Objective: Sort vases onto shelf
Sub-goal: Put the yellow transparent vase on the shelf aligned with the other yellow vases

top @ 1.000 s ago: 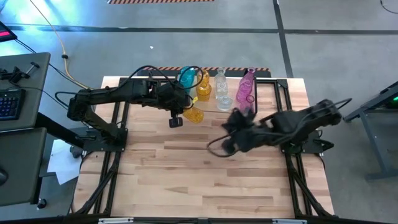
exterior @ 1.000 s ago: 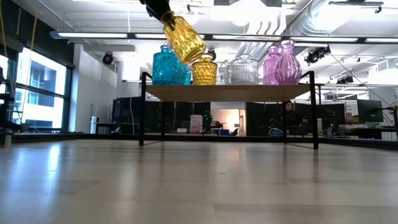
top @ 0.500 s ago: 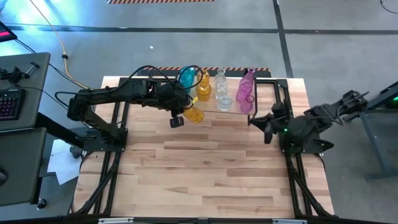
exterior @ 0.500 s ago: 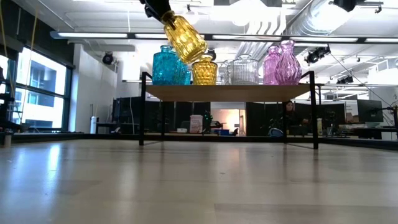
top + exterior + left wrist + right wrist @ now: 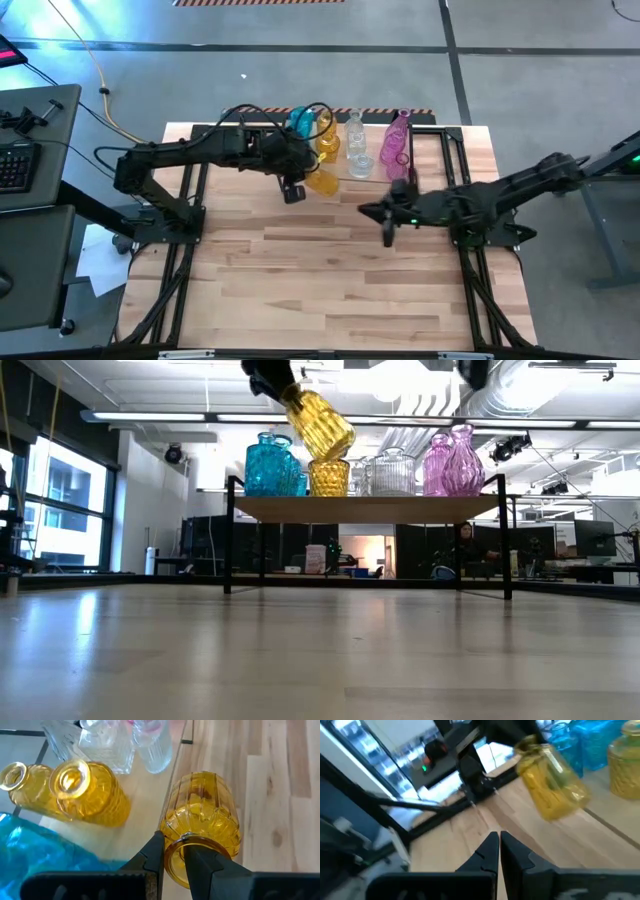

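Observation:
My left gripper (image 5: 177, 855) holds a ribbed yellow vase (image 5: 202, 817) in the air, tilted, above the near edge of the shelf (image 5: 365, 508). In the low view this vase (image 5: 320, 422) hangs just above another yellow vase (image 5: 328, 476) that stands on the shelf board. Teal (image 5: 270, 465), clear (image 5: 390, 472) and pink (image 5: 450, 460) vases also stand upright on the board. My right gripper (image 5: 375, 212) is shut and empty, raised over the table near the shelf's right end, pointing toward the held vase (image 5: 552, 775). My left gripper pinches the yellow vase's mouth rim (image 5: 174, 844), with one finger (image 5: 202, 865) inside the mouth and the other (image 5: 154, 857) outside it. The fingers slant down from the table's left. The vase is lifted clear and tilted, its base pointing down and away from the fingers.
The shelf stands on thin black legs (image 5: 229, 535) at the table's far edge, with vases crowded along its board. The wooden tabletop (image 5: 330, 270) stretches toward the near edge. A desk with a keyboard (image 5: 15, 165) stands beyond the table's left side.
My left gripper has carried the yellow vase a little toward the table's right, closer to the yellow vase on the shelf, still tilted. My right arm has swung out and down, and its shut gripper now points toward the table's left.

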